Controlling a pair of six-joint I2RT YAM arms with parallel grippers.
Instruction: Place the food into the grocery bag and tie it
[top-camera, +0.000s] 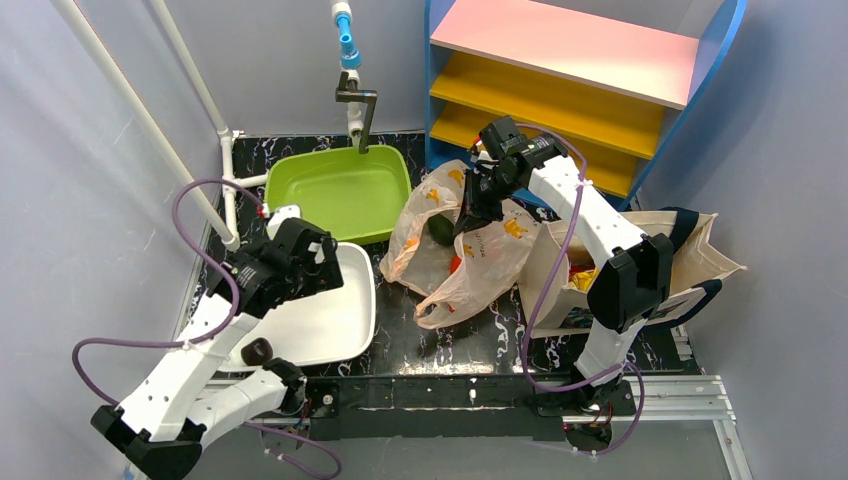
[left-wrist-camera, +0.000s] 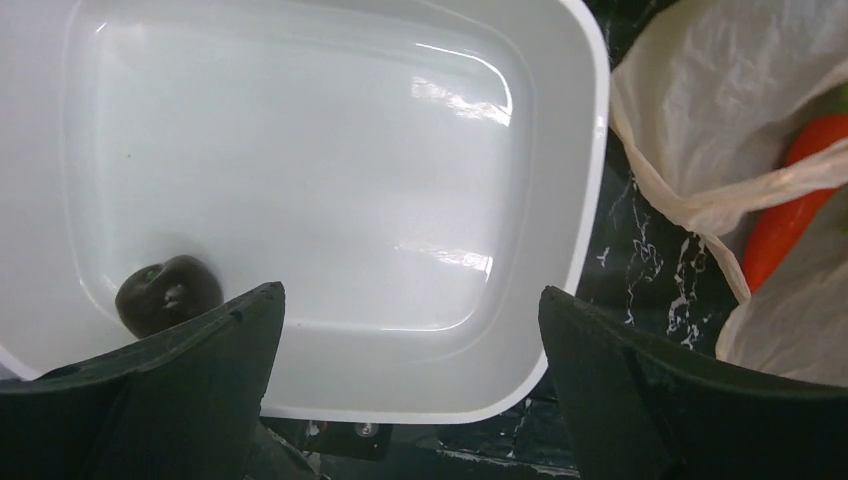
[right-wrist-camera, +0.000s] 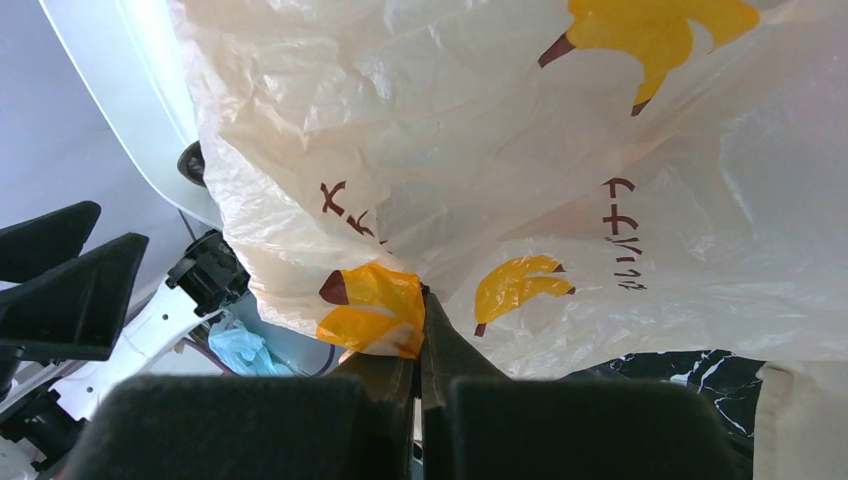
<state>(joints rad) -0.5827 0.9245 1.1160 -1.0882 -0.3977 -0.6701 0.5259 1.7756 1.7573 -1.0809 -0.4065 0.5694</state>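
We see the left tool (left-wrist-camera: 408, 300) hovering above a white tray (top-camera: 335, 335) on the dark marbled tabletop (top-camera: 460, 345), its two fingers spread wide apart and holding nothing. A dark brown ball (left-wrist-camera: 168, 293) lies alone in the tray, in its corner nearest the arm bases. Just to the right of the tray sits the grocery bag (top-camera: 470, 255), thin beige plastic printed with yellow banana marks, slumped on the tabletop between the tray and a cream canvas tote (top-camera: 700, 240). The right tool (right-wrist-camera: 421, 320) reaches down onto the bag from above, its fingers pressed together and pinching a fold of the plastic beside one of the banana marks. Through the bag's opening we can make out an orange-red vegetable (left-wrist-camera: 790, 215) and a dark green fruit (top-camera: 440, 230) inside. Behind the bag stand a green basin (top-camera: 300, 165) under a tap and a blue shelf (top-camera: 560, 70) with pink and yellow boards.
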